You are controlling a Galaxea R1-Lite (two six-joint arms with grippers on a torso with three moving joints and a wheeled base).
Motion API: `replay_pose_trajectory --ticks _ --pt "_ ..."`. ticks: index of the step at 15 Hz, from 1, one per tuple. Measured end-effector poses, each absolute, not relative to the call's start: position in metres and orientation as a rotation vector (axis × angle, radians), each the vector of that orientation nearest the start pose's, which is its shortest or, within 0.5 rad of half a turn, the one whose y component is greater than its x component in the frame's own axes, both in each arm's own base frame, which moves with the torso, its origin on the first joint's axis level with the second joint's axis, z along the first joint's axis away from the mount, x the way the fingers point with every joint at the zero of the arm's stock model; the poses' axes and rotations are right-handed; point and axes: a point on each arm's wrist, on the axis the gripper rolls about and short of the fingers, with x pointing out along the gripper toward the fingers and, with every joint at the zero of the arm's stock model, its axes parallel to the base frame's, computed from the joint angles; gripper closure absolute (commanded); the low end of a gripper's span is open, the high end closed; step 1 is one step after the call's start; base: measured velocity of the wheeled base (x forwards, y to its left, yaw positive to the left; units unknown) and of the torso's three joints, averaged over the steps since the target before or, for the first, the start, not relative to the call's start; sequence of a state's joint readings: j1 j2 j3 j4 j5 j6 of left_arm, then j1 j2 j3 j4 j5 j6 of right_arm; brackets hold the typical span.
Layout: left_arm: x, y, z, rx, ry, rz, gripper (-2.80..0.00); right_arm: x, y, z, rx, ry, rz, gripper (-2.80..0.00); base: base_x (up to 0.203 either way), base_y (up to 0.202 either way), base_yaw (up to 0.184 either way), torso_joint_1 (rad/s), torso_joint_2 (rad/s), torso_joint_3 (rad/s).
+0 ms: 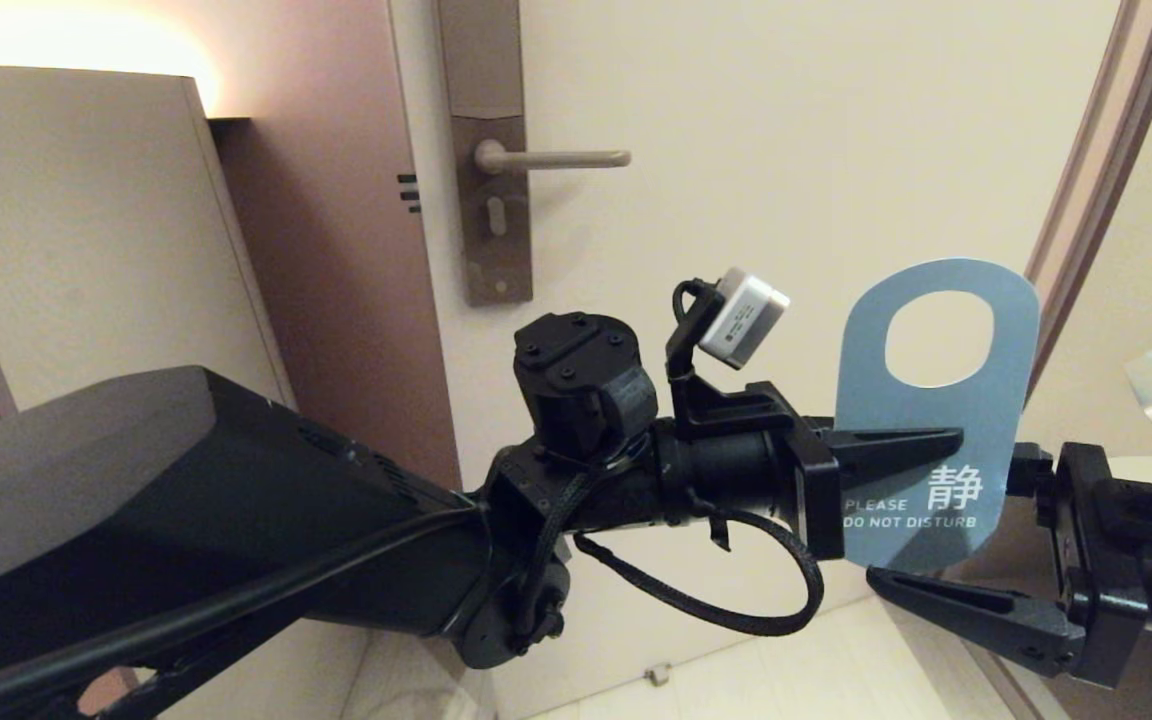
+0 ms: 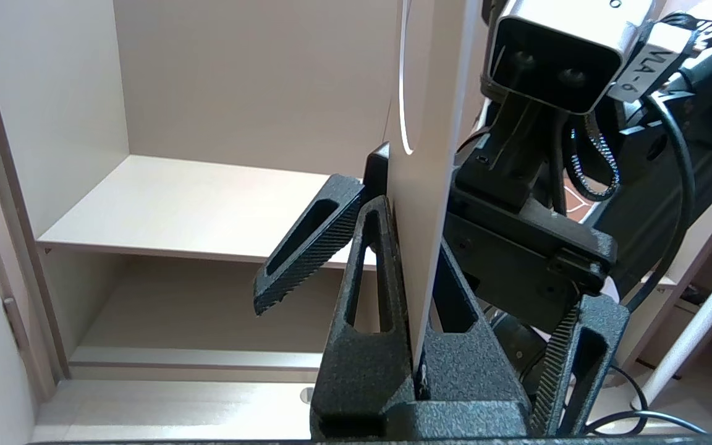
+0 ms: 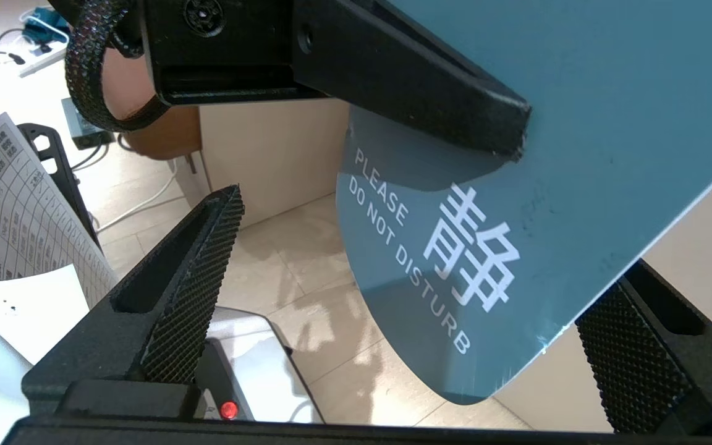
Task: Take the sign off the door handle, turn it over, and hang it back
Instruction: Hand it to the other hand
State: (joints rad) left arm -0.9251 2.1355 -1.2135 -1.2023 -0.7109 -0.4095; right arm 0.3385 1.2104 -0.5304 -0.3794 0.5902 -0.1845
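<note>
**Sign held off the handle, ready for a handover**

Cream door fills the background, with the handle bare at about eleven o'clock in the head view. Off it, the sign stands upright near centre-right, teal "DO NOT DISTURB" face toward the robot, oval hole at twelve o'clock. The left gripper is clamped on the sign's lower half from nine o'clock, edge pinched between its fingers. The right gripper waits at four o'clock with jaws spread wide, straddling the sign's bottom without gripping, probably so it can take over for the flip. No containers appear.
</note>
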Motion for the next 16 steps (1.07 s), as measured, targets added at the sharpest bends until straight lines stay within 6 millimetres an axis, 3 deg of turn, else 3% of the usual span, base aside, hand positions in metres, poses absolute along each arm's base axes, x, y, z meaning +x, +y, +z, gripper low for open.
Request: replay_pose_trajectory --ticks 16 --pt "0.2399 -0.3408 0.1833 -0.361 0.024 -1.666 0.0 0.1599 0.0695 0.1964 -0.139 0.238 0.947 -2.8 0.0 0.0 0.0 0.0 0.0 0.0"
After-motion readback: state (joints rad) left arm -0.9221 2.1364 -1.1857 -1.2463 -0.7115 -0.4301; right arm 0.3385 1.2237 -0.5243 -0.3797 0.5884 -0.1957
